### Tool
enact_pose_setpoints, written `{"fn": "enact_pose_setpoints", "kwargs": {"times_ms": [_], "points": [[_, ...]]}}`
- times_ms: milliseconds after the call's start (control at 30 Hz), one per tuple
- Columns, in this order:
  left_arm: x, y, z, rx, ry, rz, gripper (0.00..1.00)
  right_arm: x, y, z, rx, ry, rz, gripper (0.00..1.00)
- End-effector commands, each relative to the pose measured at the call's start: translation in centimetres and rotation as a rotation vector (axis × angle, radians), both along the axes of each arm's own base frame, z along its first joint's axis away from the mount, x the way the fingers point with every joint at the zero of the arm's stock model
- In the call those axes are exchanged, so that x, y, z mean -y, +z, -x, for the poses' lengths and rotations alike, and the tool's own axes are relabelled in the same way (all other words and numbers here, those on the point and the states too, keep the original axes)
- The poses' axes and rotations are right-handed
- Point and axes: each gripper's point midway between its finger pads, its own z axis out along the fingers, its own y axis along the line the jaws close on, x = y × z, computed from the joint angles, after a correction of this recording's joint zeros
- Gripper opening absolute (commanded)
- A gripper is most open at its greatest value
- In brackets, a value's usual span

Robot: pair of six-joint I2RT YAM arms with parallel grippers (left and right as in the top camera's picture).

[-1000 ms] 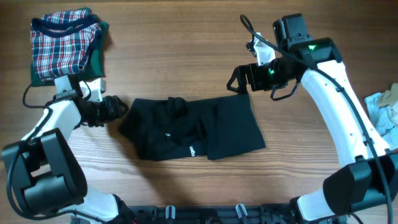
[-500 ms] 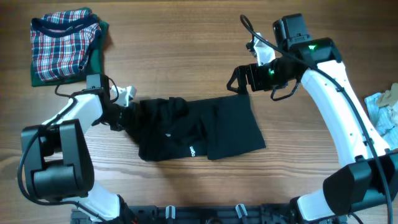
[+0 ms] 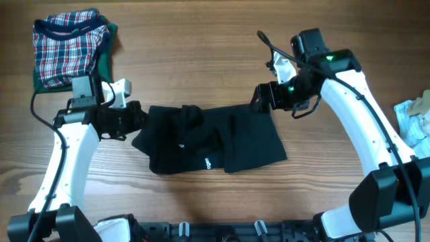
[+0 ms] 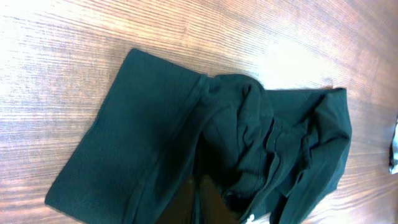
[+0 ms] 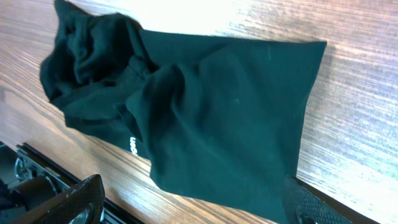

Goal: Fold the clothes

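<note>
The left gripper [image 3: 132,121] is shut and empty above the left edge of the black shirt [image 3: 228,144], which lies rumpled mid-bench [image 3: 201,60]. The fabric looks soft, light and limp, so it is best pinched at corners or hems. The right gripper [image 3: 263,99] hangs released over its upper right corner.

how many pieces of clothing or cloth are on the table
3: a black shirt in the middle, a plaid garment at the far left corner, a pale cloth at the right edge, partly cut off. Green fabric under the plaid one may be a fourth.
</note>
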Motion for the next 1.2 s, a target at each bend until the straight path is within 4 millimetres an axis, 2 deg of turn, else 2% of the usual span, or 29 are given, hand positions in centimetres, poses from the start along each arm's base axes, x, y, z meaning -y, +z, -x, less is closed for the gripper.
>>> {"fn": "enact_pose_setpoints", "kwargs": {"times_ms": [0,33,133,200,267,400,467,600,633,700,767,800,933,1000,1033,1167], "points": [[-0.2,-0.3,0.8,-0.054,0.015,0.003,0.50,0.1,-0.4,0.1,-0.006,-0.008,0.011,0.94],[0.1,-0.6,1.2,-0.078,0.005,0.005,0.57,0.1,-0.4,0.0,-0.003,-0.008,0.010,0.94],[0.0,-1.7,2.1,-0.117,-0.019,-0.078,0.58,0.1,-0.4,-0.1,0.004,-0.007,0.008,0.95],[-0.3,-3.1,2.8,-0.158,-0.034,-0.149,0.58,0.1,-0.4,-0.1,0.006,0.000,0.010,0.95],[-0.1,-4.1,3.1,-0.194,-0.039,-0.153,0.56,0.1,-0.4,-0.1,0.006,0.000,0.009,0.95],[-0.2,-6.2,2.6,-0.234,-0.048,-0.163,0.53,0.1,-0.4,-0.1,0.006,0.000,0.010,0.95],[0.2,-7.6,2.0,-0.242,-0.069,-0.171,0.52,0.1,-0.4,-0.1,0.006,0.000,0.010,0.95],[1.9,-8.7,2.0,-0.228,-0.175,-0.189,0.50,0.1,-0.4,-0.1,0.007,0.002,0.010,0.95],[2.4,-9.0,2.1,-0.227,-0.205,-0.200,0.49,0.1,-0.4,-0.1,0.007,0.002,0.010,0.96],[2.6,-9.2,2.2,-0.227,-0.227,-0.227,0.34,0.1,-0.4,-0.1,0.006,0.002,0.010,0.95],[2.6,-9.2,2.2,-0.226,-0.227,-0.230,0.07,0.1,-0.4,-0.1,0.006,0.002,0.011,0.95],[2.6,-9.2,2.2,-0.226,-0.227,-0.230,0.04,0.1,-0.4,0.0,0.006,0.002,0.010,0.95],[2.6,-8.6,1.6,-0.210,-0.206,-0.226,0.04,0.2,-0.5,0.3,-0.008,0.002,0.015,0.95],[2.5,-6.6,0.3,-0.174,-0.165,-0.215,0.04,0.3,-0.5,0.6,-0.022,0.002,0.021,0.95],[2.2,-4.9,-0.4,-0.138,-0.141,-0.209,0.04,0.4,-0.6,0.7,-0.026,0.003,0.022,0.95],[0.8,-2.0,-0.8,-0.077,-0.076,-0.205,0.04,0.4,-0.5,0.7,-0.028,0.002,0.022,0.95]]}}
